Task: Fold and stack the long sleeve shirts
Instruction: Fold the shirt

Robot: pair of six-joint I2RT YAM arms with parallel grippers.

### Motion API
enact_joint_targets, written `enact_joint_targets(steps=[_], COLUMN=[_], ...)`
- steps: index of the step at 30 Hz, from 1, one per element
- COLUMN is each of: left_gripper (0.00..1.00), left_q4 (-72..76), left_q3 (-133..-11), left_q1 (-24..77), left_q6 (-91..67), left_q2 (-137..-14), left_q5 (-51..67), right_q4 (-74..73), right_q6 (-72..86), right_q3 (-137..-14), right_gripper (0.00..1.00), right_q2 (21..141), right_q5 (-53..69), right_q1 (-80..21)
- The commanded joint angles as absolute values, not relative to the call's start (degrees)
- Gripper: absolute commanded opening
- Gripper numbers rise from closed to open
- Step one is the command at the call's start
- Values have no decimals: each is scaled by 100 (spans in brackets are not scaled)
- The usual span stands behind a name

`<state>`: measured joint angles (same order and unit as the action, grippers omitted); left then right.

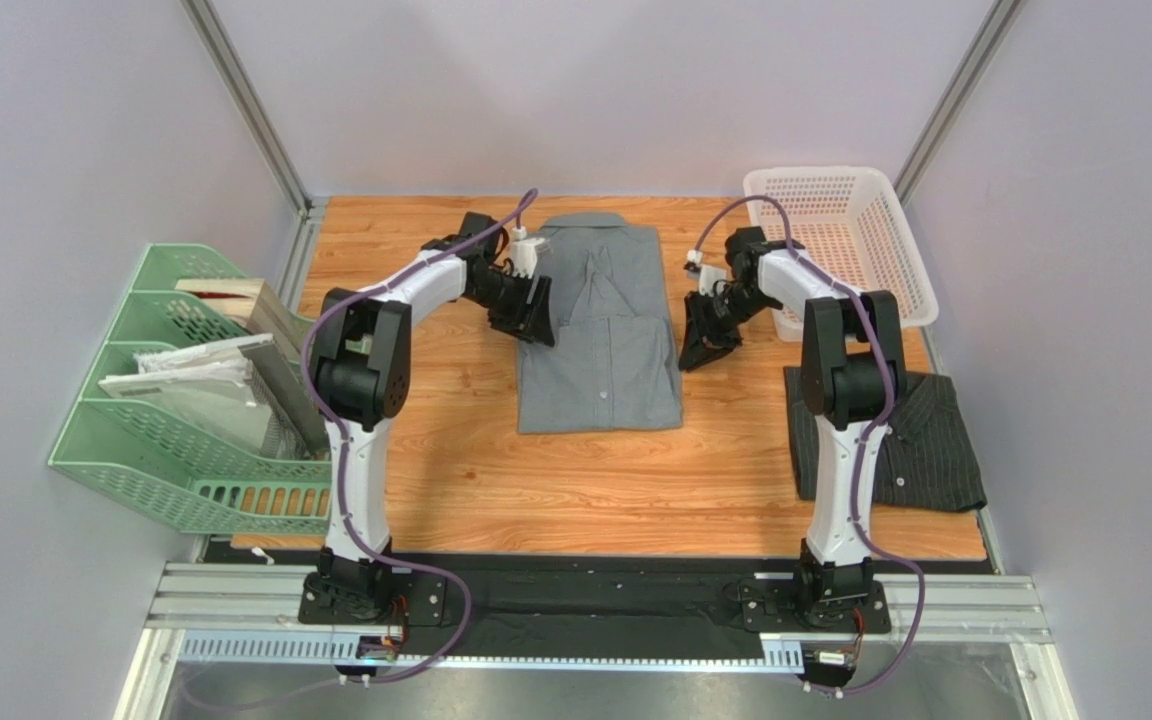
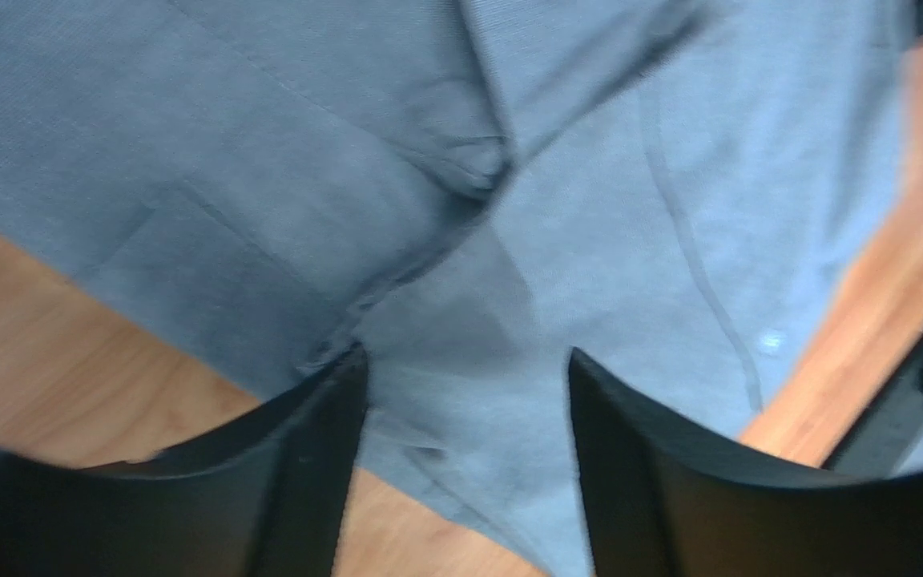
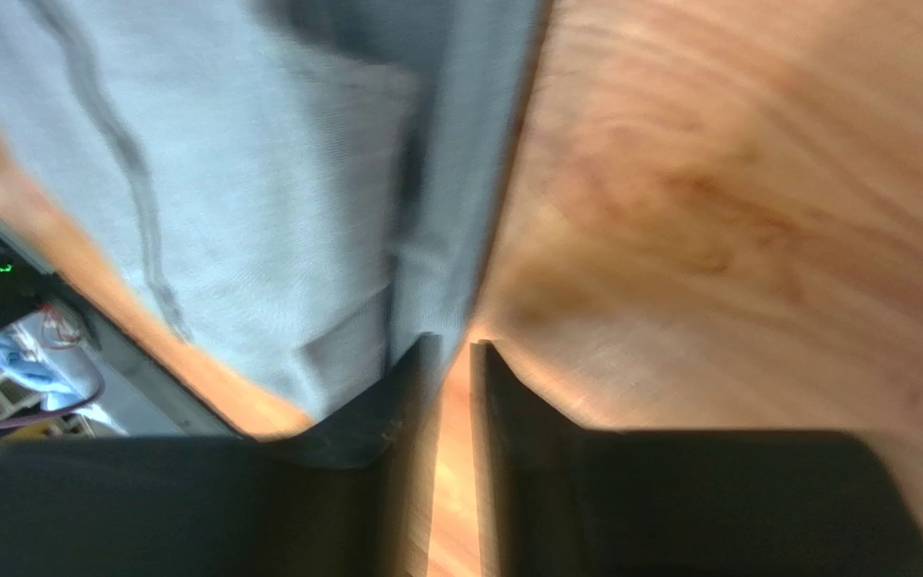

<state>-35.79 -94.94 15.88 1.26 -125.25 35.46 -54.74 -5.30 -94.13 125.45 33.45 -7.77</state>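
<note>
The mid-grey shirt (image 1: 597, 323) lies flat in the middle of the counter (image 1: 597, 480), sleeves folded in across its back. Its long axis runs from the near side to the far side, with the collar (image 1: 585, 225) at the far end, away from the arm bases. The left pincer (image 1: 534, 315) sits at the shirt's left edge, about halfway along, with its jaws standing apart over the cloth and nothing clamped. The right pincer (image 1: 702, 348) is just off the shirt's right edge, over bare wood. Its fingers (image 3: 400, 409) are drawn almost together, showing only a sliver of counter and no cloth between them. The charcoal pinstriped shirt (image 1: 928, 435) lies folded at the near right corner, partly behind the right arm, and which way it points cannot be made out. A white mesh basket (image 1: 838, 177) stands at the far right, and a green file rack (image 1: 162, 435) on the left.
</note>
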Motion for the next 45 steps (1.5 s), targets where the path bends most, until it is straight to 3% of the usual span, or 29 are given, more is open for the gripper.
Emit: enact_joint_targets(steps=[1, 4, 8, 12, 14, 17, 20, 23, 29, 33, 36, 38, 41, 45], left_gripper=[75, 84, 85, 82, 80, 77, 76, 75, 73, 71, 69, 69, 68, 66], left_q4=[-3025, -2620, -817, 315, 648, 186, 27, -577, -870, -1283, -2037, -2592, -2339, -1680], left_q3=[-8784, -8159, -7016, -6382, -6179, -6179, -5854, -5731, -5652, -5783, -6203, -6354, -6100, -5705], left_q1=[1529, 1713, 2187, 2408, 2434, 2356, 2111, 1829, 1565, 1591, 1862, 2432, 3346, 4322], left_q6=[107, -622, -2316, -3565, -3796, -3543, -3411, -2693, -2339, -1601, -198, 1160, 2438, 3154], left_q2=[-11226, -10522, -10362, -10608, -10923, -11425, -11680, -11786, -11576, -10699, -9679, -9151, -8772, -8867], left_q5=[4875, 5693, 6397, 6583, 6609, 6566, 6259, 5855, 5949, 6030, 5250, 3929, 2284, 1074], right_q4=[-5581, -5432, -5317, -5790, -6752, -7618, -7341, -6770, -6758, -6777, -6233, -5811, -5590, -5397], right_q6=[-826, -407, -114, -595, -1540, -2310, -2259, -1812, -1696, -1565, -1126, -1125, -1169, -1222], right_q3=[-9563, -9475, -9352, -9290, -9473, -9502, -9317, -9088, -8834, -8964, -9359, -9720, -10368, -11205], right_gripper=[45, 65, 71, 69, 66, 59, 55, 54, 54, 44, 34, 31, 27, 25], right_q2=[11262, 11092, 11442, 12075, 12478, 13217, 13517, 13413, 12763, 11937, 11663, 11698, 12128, 13040], right_q5=[4427, 5403, 6230, 6986, 6935, 6751, 6312, 5671, 5554, 5906, 5907, 5461, 5204, 4835], right_q1=[-712, -782, -1150, -1511, -1538, -1486, -1301, -1056, -1011, -1019, -1072, -1290, -1572, -1828])
